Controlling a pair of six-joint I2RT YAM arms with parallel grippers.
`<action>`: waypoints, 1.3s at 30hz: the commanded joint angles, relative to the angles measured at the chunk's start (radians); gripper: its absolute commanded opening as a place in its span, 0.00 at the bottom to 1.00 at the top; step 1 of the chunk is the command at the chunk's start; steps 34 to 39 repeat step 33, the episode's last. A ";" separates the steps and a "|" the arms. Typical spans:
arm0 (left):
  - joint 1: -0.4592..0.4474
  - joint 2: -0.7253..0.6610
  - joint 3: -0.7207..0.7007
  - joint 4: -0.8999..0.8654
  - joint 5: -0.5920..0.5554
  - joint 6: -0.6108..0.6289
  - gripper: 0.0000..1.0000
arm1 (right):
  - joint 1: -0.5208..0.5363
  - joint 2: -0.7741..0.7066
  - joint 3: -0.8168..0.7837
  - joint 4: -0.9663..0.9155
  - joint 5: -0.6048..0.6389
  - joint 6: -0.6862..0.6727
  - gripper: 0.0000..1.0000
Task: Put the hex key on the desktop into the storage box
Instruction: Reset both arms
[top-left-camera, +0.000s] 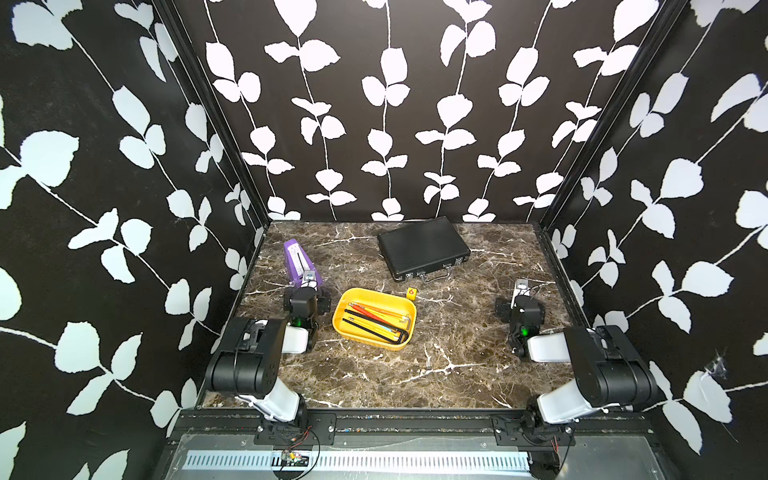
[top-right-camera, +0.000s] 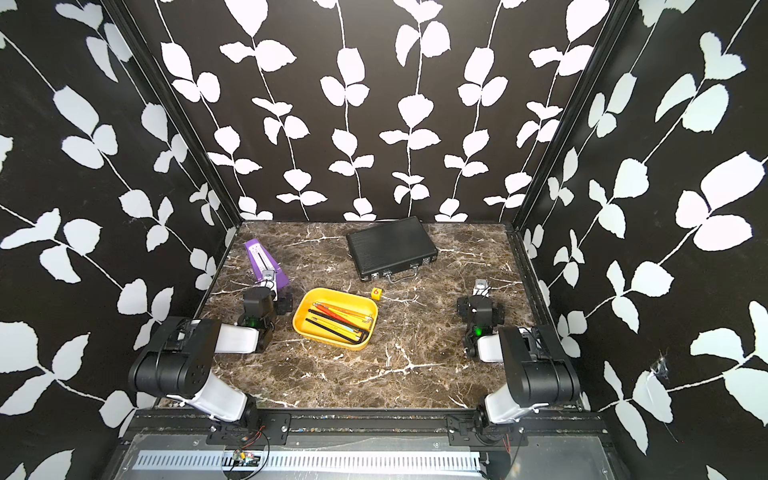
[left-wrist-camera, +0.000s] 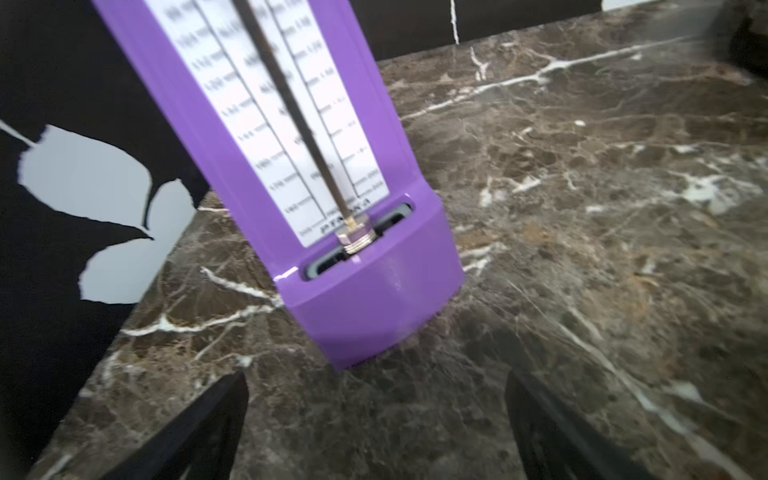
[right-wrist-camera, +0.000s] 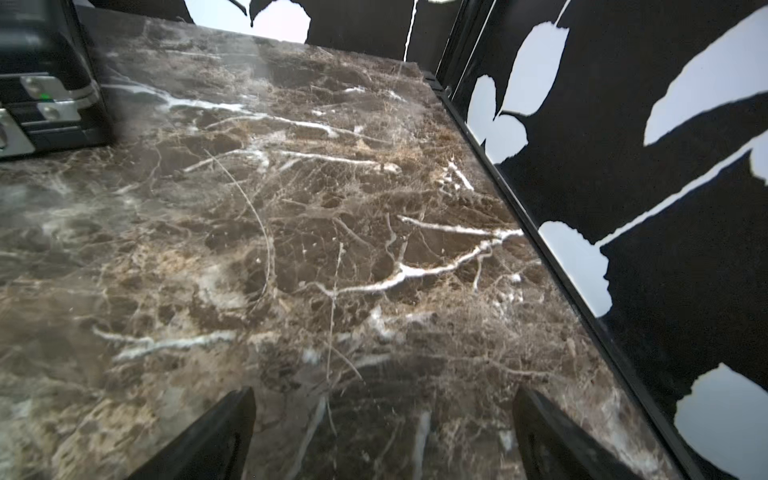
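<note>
- While my arms sit low on either side of the counter (top-left-camera: 436, 365), the hex keys (top-left-camera: 376, 320) all lie inside the storage box (top-left-camera: 365, 343), a yellow tray near the middle, closer to my left arm.
- The keys are a loose bundle of red, yellow and black ones, long shafts roughly parallel, with the bent ends toward the box's right end.
- My left hand (left-wrist-camera: 376, 386) is released: its fingers (left-wrist-camera: 216, 424) are spread wide with only bare counter between them.
- It faces a purple metronome (left-wrist-camera: 365, 299) standing upright just ahead of the fingertips, not touching them.
- In both top views the metronome (top-right-camera: 266, 259) is at the far left, beyond my left arm.
- My right hand (right-wrist-camera: 384, 395) is released too, with its fingers (right-wrist-camera: 552, 436) wide apart over bare marble.
- It is near the right edge of the counter, well apart from the box.
- A black ribbed case (top-left-camera: 422, 247) lies flat at the back, handle side toward the box.
- A small yellow cube (top-left-camera: 411, 293) marked with a red 6 sits between the case and the box, just beside the box's far right corner.
</note>
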 joint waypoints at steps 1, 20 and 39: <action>0.018 -0.022 0.012 0.053 0.047 -0.013 0.99 | -0.006 -0.008 0.060 0.017 0.003 0.026 0.99; 0.023 -0.026 0.009 0.053 0.051 -0.015 0.99 | -0.006 -0.009 0.052 0.040 0.005 0.023 0.99; 0.023 -0.027 0.008 0.054 0.051 -0.015 0.99 | -0.006 -0.009 0.053 0.038 0.004 0.024 0.99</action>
